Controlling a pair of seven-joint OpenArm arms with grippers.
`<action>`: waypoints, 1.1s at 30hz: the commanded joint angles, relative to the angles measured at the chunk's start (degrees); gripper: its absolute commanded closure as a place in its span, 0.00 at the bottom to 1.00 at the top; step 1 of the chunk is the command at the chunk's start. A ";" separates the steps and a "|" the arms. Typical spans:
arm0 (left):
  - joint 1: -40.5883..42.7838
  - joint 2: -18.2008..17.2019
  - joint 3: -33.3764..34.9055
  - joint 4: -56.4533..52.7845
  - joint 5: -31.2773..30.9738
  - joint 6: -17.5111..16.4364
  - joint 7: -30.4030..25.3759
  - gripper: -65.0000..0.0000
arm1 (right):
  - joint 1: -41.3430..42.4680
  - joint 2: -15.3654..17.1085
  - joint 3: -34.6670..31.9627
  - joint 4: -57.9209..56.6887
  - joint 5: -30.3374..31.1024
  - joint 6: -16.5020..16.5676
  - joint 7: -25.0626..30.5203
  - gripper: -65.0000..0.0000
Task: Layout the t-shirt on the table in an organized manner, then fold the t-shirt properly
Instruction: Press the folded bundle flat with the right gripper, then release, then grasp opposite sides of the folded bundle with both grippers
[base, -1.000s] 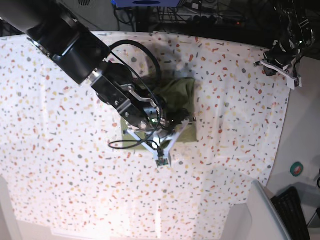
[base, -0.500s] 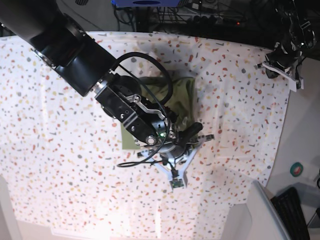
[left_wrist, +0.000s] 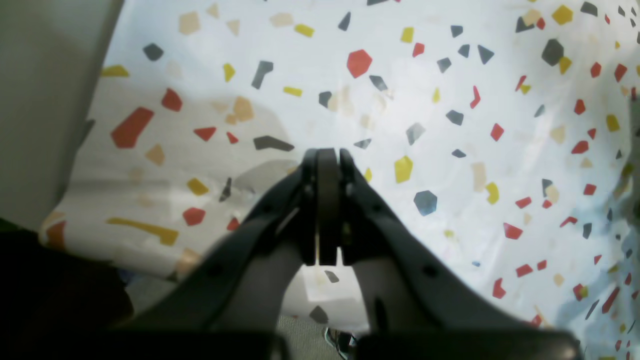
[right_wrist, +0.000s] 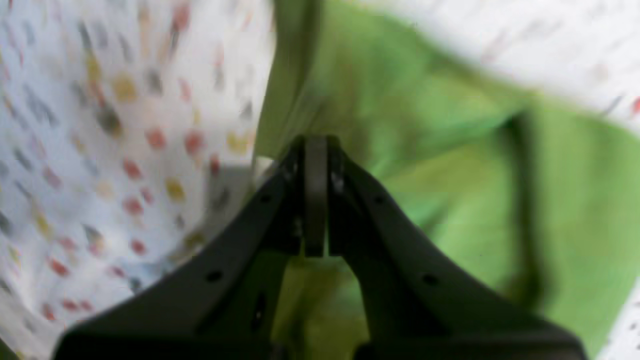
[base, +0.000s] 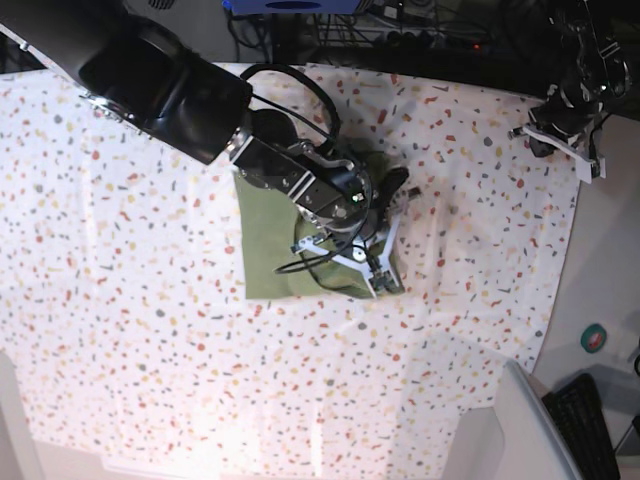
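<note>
The olive-green t-shirt (base: 265, 250) lies as a compact folded block in the middle of the table (base: 120, 300). My right gripper (base: 395, 190) hovers over the shirt's near right part, jaws pressed together and holding nothing. The right wrist view is blurred; there the right gripper (right_wrist: 315, 142) is shut above the edge of the t-shirt (right_wrist: 440, 165), with speckled table (right_wrist: 125, 125) to the left. My left gripper (base: 560, 125) is off at the table's far right corner. In the left wrist view the left gripper (left_wrist: 327, 152) is shut and empty over bare table (left_wrist: 450, 125).
A grey bin (base: 520, 430) and a dark keyboard (base: 585, 425) sit off the table at the front right. A small green-rimmed roll (base: 594, 338) lies beyond the right edge. Cables and equipment (base: 400, 30) line the back edge.
The right arm has swung from the shirt's near edge back over its near right part, uncovering the shirt's left side. The left arm has barely moved.
</note>
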 joint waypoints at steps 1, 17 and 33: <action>-0.05 -0.88 -0.34 0.86 -0.42 0.06 -0.90 1.00 | 2.35 -1.19 0.16 -0.66 -0.80 -0.34 2.42 1.00; -0.05 -0.97 7.48 9.39 -13.43 0.06 5.60 1.00 | -2.39 13.23 6.93 33.98 -0.72 -7.20 -14.37 1.00; -11.39 6.42 20.76 5.96 -15.63 0.24 6.39 0.00 | -20.59 32.39 26.71 47.78 -0.72 -7.46 -14.64 1.00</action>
